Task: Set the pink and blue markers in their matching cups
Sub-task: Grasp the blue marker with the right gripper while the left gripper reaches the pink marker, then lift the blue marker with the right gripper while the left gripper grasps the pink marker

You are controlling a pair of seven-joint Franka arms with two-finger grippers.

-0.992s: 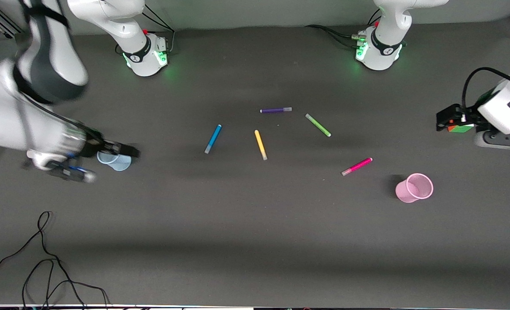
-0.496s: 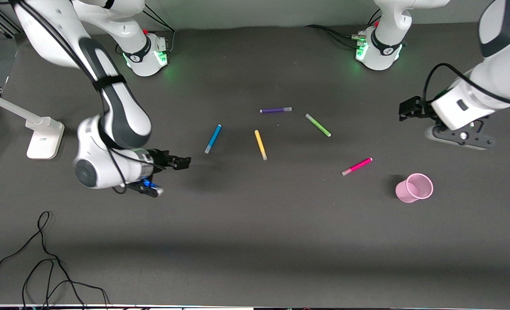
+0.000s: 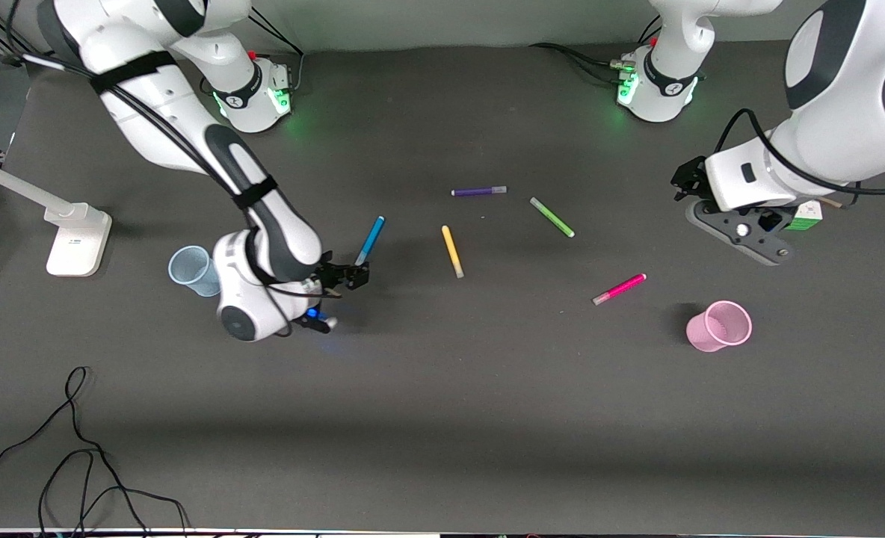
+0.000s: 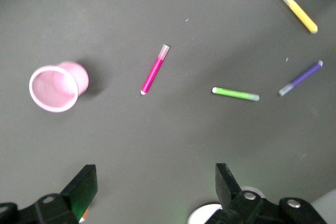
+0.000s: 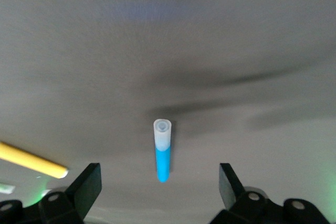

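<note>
The sky-blue marker [image 3: 370, 240] lies on the dark table. My right gripper [image 3: 349, 276] hovers open just over its greyish end. In the right wrist view the marker [image 5: 163, 153] lies centred ahead of the open right gripper [image 5: 159, 179], untouched. The pale blue cup [image 3: 190, 270] stands beside the right arm, toward its end of the table. The pink marker [image 3: 620, 288] lies near the pink cup [image 3: 719, 326]. My left gripper [image 3: 683, 181] is open and empty in the air toward the left arm's end. Its wrist view shows the pink cup [image 4: 52, 87], the pink marker [image 4: 154, 70] and the left gripper [image 4: 156, 179].
Purple [image 3: 478, 191], yellow [image 3: 452, 251] and green [image 3: 552, 217] markers lie mid-table. A white stand [image 3: 76, 235] is at the right arm's end. Black cables [image 3: 76, 448] lie near the front edge. A coloured cube [image 3: 807, 217] sits under the left arm.
My right arm swung from the blue cup across to the blue marker. My left arm moved inward from the table's end. Markers and cups have not moved.
</note>
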